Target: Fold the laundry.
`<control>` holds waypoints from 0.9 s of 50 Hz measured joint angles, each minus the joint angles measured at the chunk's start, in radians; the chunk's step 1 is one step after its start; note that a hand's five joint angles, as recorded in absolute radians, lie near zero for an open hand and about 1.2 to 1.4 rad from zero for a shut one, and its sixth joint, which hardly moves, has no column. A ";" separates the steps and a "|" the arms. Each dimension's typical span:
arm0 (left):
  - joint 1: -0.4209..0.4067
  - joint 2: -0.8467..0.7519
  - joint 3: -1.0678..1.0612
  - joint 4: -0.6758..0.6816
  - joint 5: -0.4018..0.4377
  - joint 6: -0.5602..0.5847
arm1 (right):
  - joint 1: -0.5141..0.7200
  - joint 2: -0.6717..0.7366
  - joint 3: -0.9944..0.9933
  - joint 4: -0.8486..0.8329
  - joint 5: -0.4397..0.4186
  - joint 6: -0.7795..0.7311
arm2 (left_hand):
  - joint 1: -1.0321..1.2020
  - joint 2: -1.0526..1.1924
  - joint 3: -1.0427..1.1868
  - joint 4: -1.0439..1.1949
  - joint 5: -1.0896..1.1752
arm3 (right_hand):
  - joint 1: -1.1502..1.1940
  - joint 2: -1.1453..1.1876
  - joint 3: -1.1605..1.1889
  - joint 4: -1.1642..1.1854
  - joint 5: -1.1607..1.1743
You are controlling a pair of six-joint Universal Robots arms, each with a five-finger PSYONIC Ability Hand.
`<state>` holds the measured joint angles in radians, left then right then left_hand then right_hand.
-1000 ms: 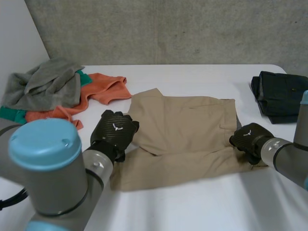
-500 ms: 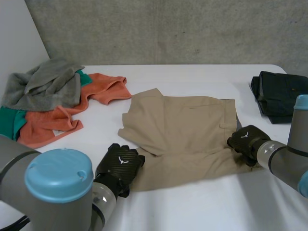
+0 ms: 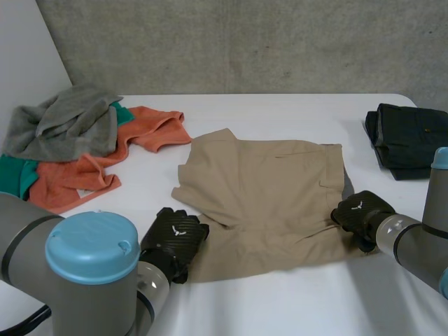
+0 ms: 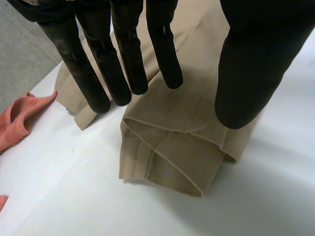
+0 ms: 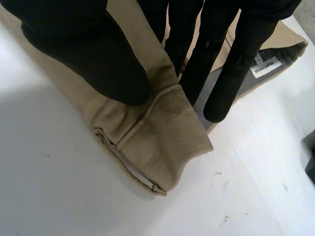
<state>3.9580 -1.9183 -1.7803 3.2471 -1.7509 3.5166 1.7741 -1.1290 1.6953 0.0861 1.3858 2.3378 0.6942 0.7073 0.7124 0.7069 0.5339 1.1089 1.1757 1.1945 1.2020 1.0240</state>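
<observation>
I see the tan shorts (image 3: 266,196) lying flat in the middle of the white counter (image 3: 280,112), one layer folded over the other. My left robot hand (image 3: 175,238) is at their near left corner. In its wrist view its fingers (image 4: 129,54) are straight and spread, their tips on the cloth just behind the doubled hem. The thumb (image 4: 251,64) rests on the hem well apart from them, so this hand is open and grips nothing. My right robot hand (image 3: 360,212) is at the shorts' right edge, on the near corner of the waistband. In its wrist view the thumb (image 5: 88,54) presses down on one side of a raised fold and the straight fingers (image 5: 236,64) stand close on the other side. The cloth is pinched between them. A white label (image 5: 263,66) on the grey lining shows just beside those fingertips. At the counter's far left there is a heap with a grey cloth (image 3: 66,126) on top of an orange one (image 3: 140,136), and some green (image 3: 14,175) shows at its edge. A dark folded garment (image 3: 409,136) lies at the far right, well apart from the shorts.
</observation>
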 measured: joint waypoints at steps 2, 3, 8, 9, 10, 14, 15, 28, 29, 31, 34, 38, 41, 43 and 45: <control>-0.004 0.012 -0.004 0.000 -0.001 -0.007 | 0.000 -0.002 0.002 -0.003 -0.001 0.000 | -0.017 -0.043 -0.045 -0.045 -0.048 | 0.000 0.000 0.000 0.001 0.000; -0.005 0.016 -0.005 0.000 -0.001 -0.011 | 0.001 -0.003 0.002 -0.004 -0.001 0.000 | -0.023 -0.048 -0.050 -0.050 -0.054 | 0.000 0.000 0.000 0.001 0.000; -0.013 0.024 -0.005 -0.001 0.001 -0.042 | 0.001 -0.002 0.002 -0.010 -0.001 0.000 | -0.024 -0.048 -0.051 -0.051 -0.056 | 0.000 0.000 0.000 0.002 0.000; -0.013 0.022 -0.005 -0.001 0.001 -0.046 | 0.002 -0.002 0.002 -0.011 -0.001 0.000 | -0.024 -0.048 -0.051 -0.051 -0.056 | 0.000 0.000 0.000 0.002 0.000; -0.013 0.018 -0.002 -0.001 0.002 -0.052 | 0.002 -0.002 0.002 -0.013 -0.001 0.000 | -0.024 -0.048 -0.051 -0.050 -0.055 | 0.000 0.000 0.000 0.002 0.000; -0.009 -0.014 0.008 -0.001 0.005 -0.064 | 0.003 -0.002 0.004 -0.018 -0.001 0.000 | -0.023 -0.046 -0.050 -0.049 -0.053 | 0.000 0.000 0.000 0.002 0.000; -0.007 -0.024 0.011 -0.001 0.005 -0.065 | 0.004 -0.002 0.005 -0.019 -0.001 0.000 | -0.022 -0.045 -0.048 -0.048 -0.051 | 0.000 0.000 0.000 0.002 0.000; 0.035 -0.108 0.041 0.011 -0.001 -0.063 | 0.003 -0.005 0.021 -0.025 0.005 -0.001 | 0.419 0.479 0.479 0.489 0.434 | 0.000 0.000 0.000 0.002 0.000; 0.036 -0.104 0.040 0.010 -0.002 -0.063 | 0.003 -0.008 0.024 -0.023 0.006 -0.002 | 0.419 0.479 0.479 0.489 0.434 | 0.000 0.000 0.000 0.002 0.001; 0.037 -0.079 0.034 0.006 -0.005 -0.063 | 0.002 -0.027 0.035 -0.013 0.007 -0.008 | 0.419 0.479 0.480 0.489 0.434 | 0.000 0.000 0.000 0.002 0.001; 0.033 -0.023 0.014 -0.014 -0.005 -0.061 | 0.000 -0.069 0.055 0.019 0.006 -0.023 | 0.419 0.480 0.480 0.489 0.434 | 0.000 0.000 0.000 0.002 0.001; 0.019 0.069 -0.026 -0.093 -0.001 -0.055 | -0.006 -0.152 0.089 0.110 -0.001 -0.074 | 0.419 0.481 0.480 0.489 0.434 | 0.000 0.000 0.000 0.002 0.001; -0.004 0.137 -0.054 -0.210 0.004 -0.053 | -0.009 -0.218 0.119 0.205 -0.004 -0.143 | 0.419 0.481 0.480 0.489 0.434 | 0.000 0.000 0.000 0.002 0.001; -0.025 0.172 -0.066 -0.293 0.006 -0.053 | -0.010 -0.250 0.136 0.262 -0.003 -0.188 | 0.419 0.483 0.452 0.484 0.421 | 0.000 0.000 0.000 0.002 0.001; -0.048 0.199 -0.072 -0.366 0.008 -0.051 | -0.013 -0.278 0.150 0.316 0.000 -0.232 | 0.419 0.484 0.476 0.490 0.434 | 0.000 0.000 0.000 0.002 0.001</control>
<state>3.9101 -1.7191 -1.8521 2.8813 -1.7430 3.4661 1.7611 -1.4071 1.8457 0.4019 1.3860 2.1057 1.1134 1.1917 1.1885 1.1972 0.9678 1.1089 1.1757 1.1946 1.2043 1.0252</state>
